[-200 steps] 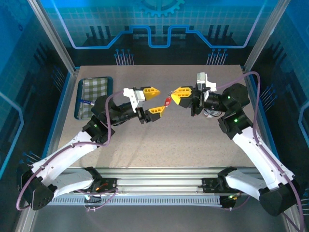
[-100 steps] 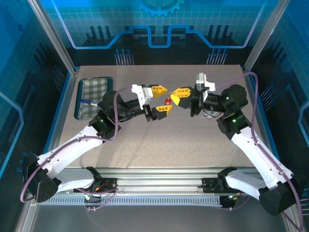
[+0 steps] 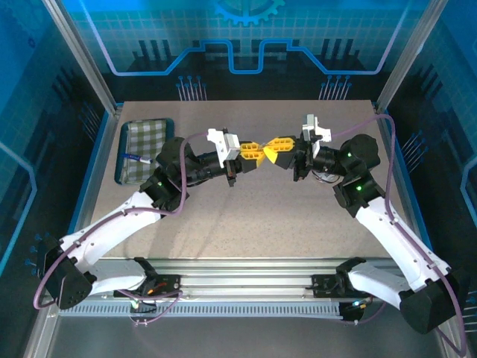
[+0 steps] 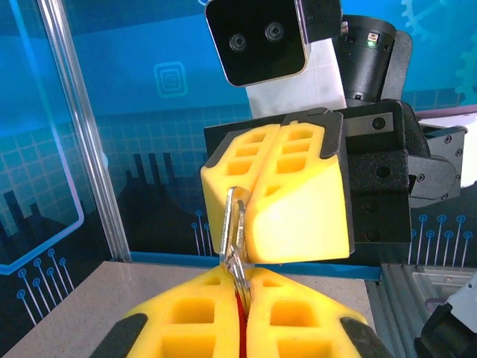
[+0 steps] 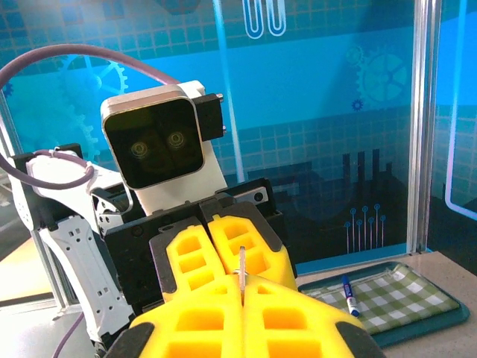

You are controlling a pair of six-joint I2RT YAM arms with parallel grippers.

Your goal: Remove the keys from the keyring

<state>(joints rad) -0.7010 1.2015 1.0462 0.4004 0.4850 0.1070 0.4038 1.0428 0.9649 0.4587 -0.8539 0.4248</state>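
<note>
Red keyring point(image 4: 239, 322) pinched by left pincer point(image 4: 242, 297) — key point(image 4: 232, 224) by right pincer point(image 4: 250, 200).

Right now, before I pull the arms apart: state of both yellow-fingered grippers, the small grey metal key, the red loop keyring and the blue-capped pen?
Left gripper: shut on the red loop keyring, held in mid-air.
Right gripper: shut on the small grey metal key, facing the left.
Small grey metal key: pinched, lifted, bridging both grippers.
Red loop keyring: clamped, mostly hidden.
Blue-capped pen: lying flat in the checked tray.
</note>
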